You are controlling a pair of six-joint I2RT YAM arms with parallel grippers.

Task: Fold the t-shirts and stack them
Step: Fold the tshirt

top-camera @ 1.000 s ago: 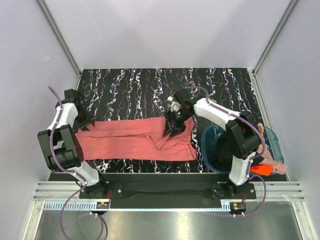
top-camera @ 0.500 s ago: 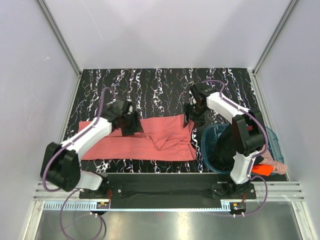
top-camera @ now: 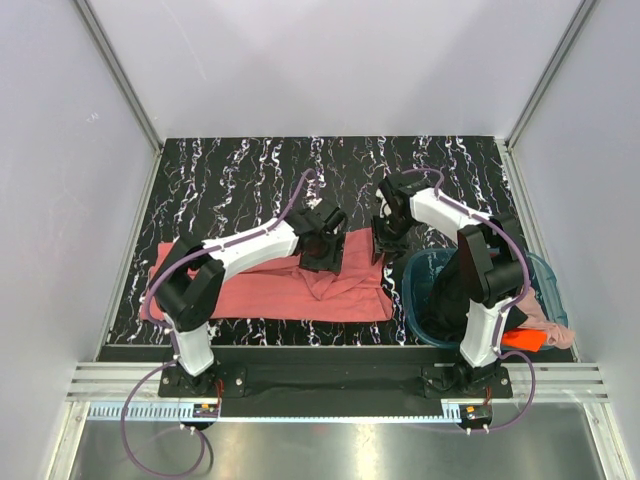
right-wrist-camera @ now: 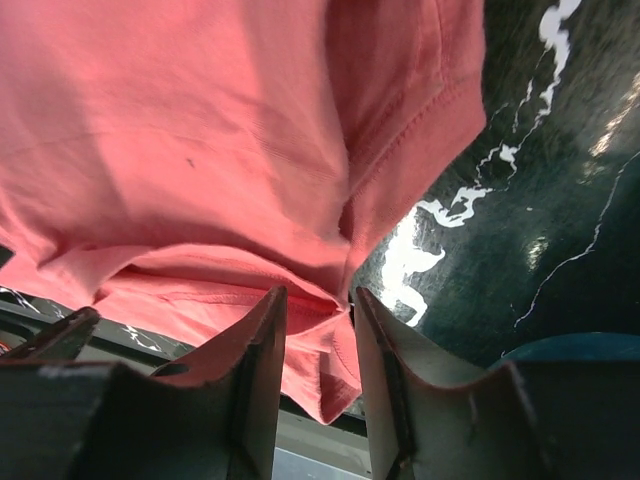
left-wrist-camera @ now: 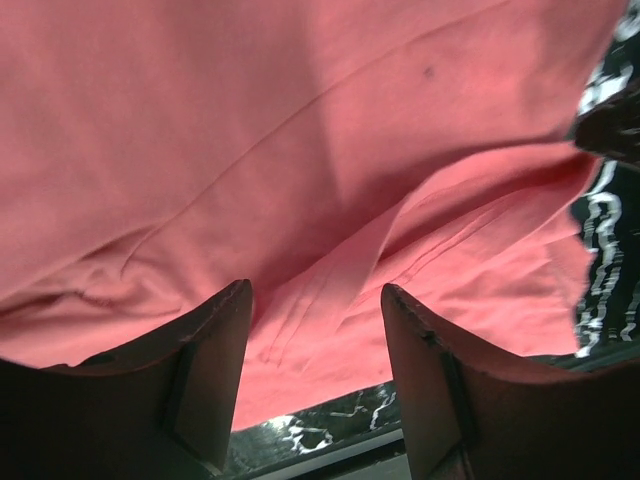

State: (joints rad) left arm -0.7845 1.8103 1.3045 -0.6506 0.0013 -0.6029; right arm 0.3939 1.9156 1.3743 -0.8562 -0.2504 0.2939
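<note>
Moved: left gripper (top-camera: pixel 322 248) was swung right over t-shirt (top-camera: pixel 260 295).
Left: held spread.
Right gripper (top-camera: pixel 384 240): at shirt corner, part open.

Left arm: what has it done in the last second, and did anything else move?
The left hand swept right across the salmon-red t-shirt to its middle; the right hand moved right to the shirt's right edge. The shirt and teal basket stayed put.

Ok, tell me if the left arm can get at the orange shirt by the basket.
Probably not: the orange shirt lies beyond the teal basket and the right arm, and the left claw, open, is stretched over the salmon-red shirt.
</note>
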